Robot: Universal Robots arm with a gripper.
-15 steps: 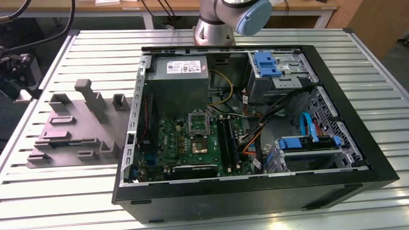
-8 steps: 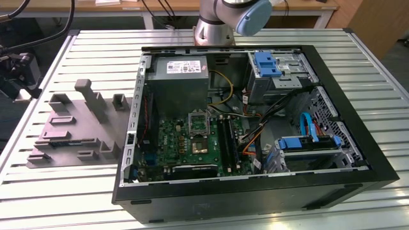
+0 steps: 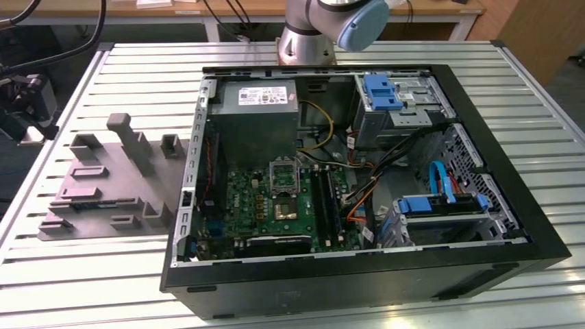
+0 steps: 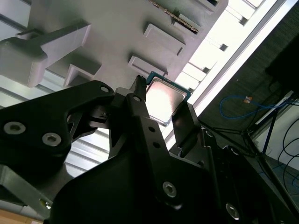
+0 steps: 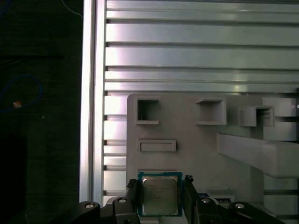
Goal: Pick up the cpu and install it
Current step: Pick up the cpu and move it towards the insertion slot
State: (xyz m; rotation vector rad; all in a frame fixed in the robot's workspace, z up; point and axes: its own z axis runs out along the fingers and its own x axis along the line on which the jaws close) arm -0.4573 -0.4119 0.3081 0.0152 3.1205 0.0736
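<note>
Gripper (image 5: pixel 160 189) narrowed onto two opposite edges of the cpu (image 5: pixel 160 196), apparently clamping it; cpu is held level in the air, well above the table, off beyond the grey moulded tray's edge; judgement: keep grip even and chip flat, no tilt.

Silvery sq. cpu (image 5: pixel 160 196), green-edged, flat within pincer (image 5: pixel 161 184).

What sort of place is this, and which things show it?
Probably a robotics lab bench for computer assembly: an open desktop computer case lies on a slotted aluminium table, a grey moulded tray sits beside it, and the gripper holds the cpu.
</note>
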